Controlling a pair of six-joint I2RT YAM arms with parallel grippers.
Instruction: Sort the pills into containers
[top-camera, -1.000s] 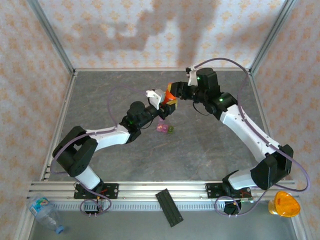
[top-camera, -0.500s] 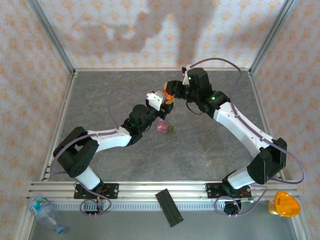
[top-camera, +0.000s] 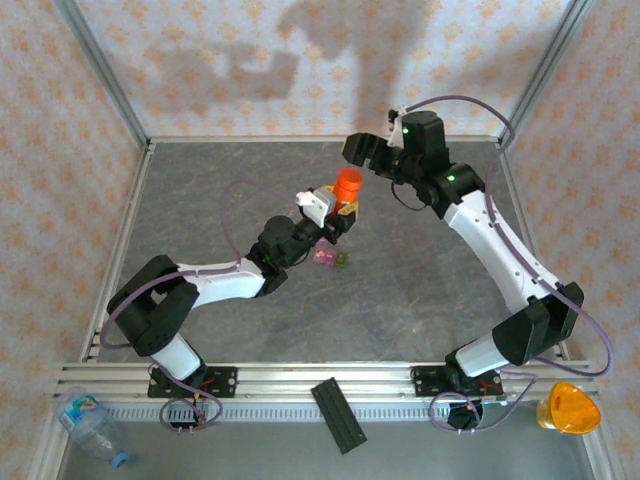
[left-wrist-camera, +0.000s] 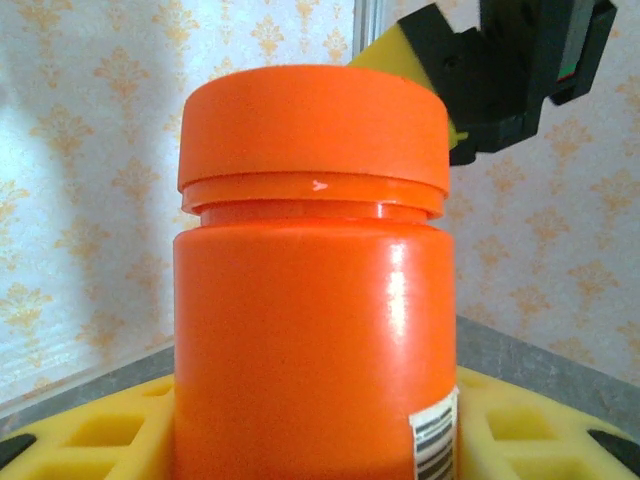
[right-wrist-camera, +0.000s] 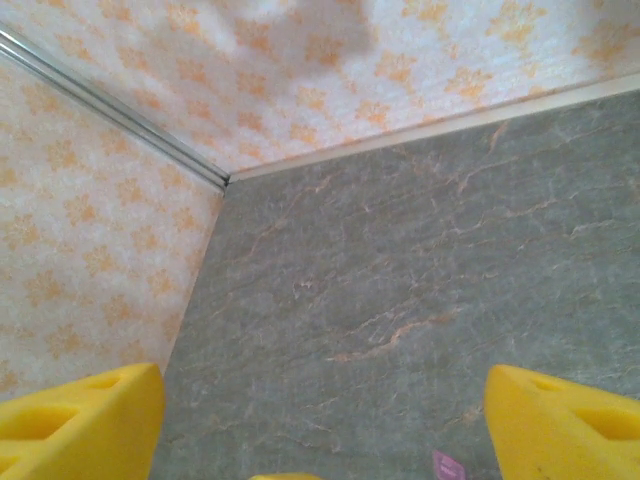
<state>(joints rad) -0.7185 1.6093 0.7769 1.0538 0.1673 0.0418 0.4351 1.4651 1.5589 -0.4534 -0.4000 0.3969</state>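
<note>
Table (top-camera: 400, 290): flat grey slab with a marbled, stone-like look, matte. Walls (top-camera: 200, 70) on three sides have pale paper w/ an orange floral print, and metal frame posts (top-camera: 100, 70) stand at the back corners. On the near rail, L to R: clear plastic water bottle (top-camera: 88, 425) lying down, then a flat black strip (top-camera: 338, 415).

Containers (top-camera: 330, 257) sit on the table near centre, just beside the left gripper (top-camera: 345, 207) on its near side. The tiny cluster's long axis runs approx L-R in the top view, w/ translucent pink cubes on the left and the dark green one at the right end. Can't tell if the lids are open.

The left gripper pinches an orange bottle (top-camera: 349, 186). In the left wrist view the bottle (left-wrist-camera: 310, 300) is upright, axis vertical, cap (left-wrist-camera: 312, 125) up. It's glossy smooth plastic, cylindrical, w/ a barcode label low on the side and yellow fingers (left-wrist-camera: 90, 430) at both sides.

The right gripper (top-camera: 361, 151) is off the table further back, apart from the bottle, w/ its yellow fingers (right-wrist-camera: 80, 410) spread wide.
</note>
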